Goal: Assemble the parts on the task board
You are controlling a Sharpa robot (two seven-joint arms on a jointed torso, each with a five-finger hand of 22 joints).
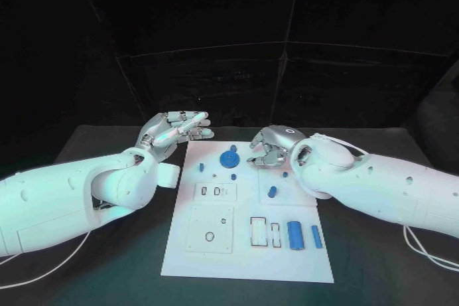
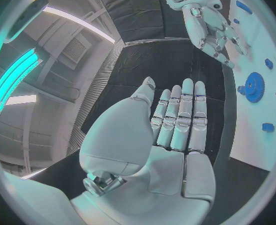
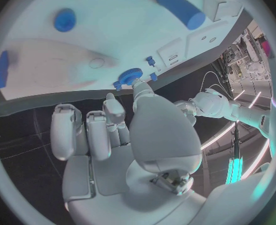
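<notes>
Both hands empty at task board (image 1: 251, 256) far corners, left hand (image 1: 174, 131) fingers spread, right hand (image 1: 272, 145) curled.

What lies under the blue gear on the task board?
The blue gear rests on the white task board, near its far edge. Whatever post or hole lies beneath is covered by the gear itself.

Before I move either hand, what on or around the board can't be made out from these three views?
- Head view: right hand covers the task board far right corner; anything beneath is hidden.
- Head view: whether the blue gear is seated or loose is too small to tell.
- Left wrist view: left hand blocks the table past the board's edge.
- Right wrist view: blue cylinder sits near the circle's rim, bent by the lens.
</notes>
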